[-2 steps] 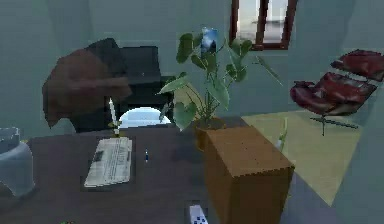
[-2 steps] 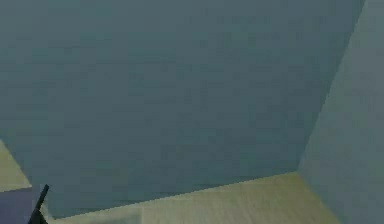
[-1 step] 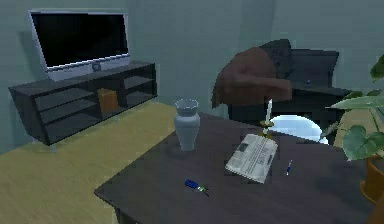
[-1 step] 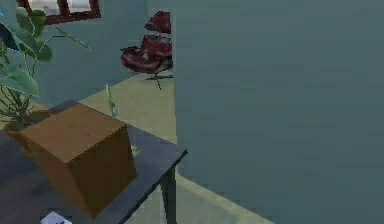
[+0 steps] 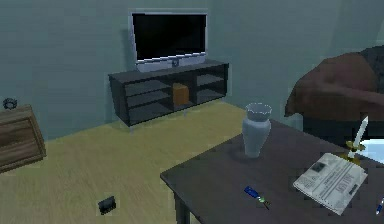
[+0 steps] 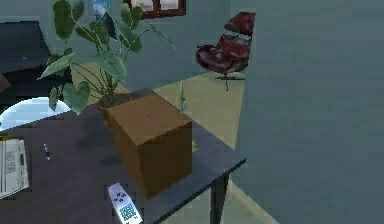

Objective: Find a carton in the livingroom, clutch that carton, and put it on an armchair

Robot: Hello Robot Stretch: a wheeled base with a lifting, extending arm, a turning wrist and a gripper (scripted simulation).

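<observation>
Dark table up front; beyond it, a low dark TV stand with television hugs the blue-grey wall, yellowish floor between, wooden cabinet well left.

No legible text; perhaps print on the newspaper, unreadable

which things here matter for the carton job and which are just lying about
For the job:
brown carton, standing on the dark table
red armchair, farther off across the floor

Just lying about:
vase
newspaper
remote
potted plant
television
</observation>
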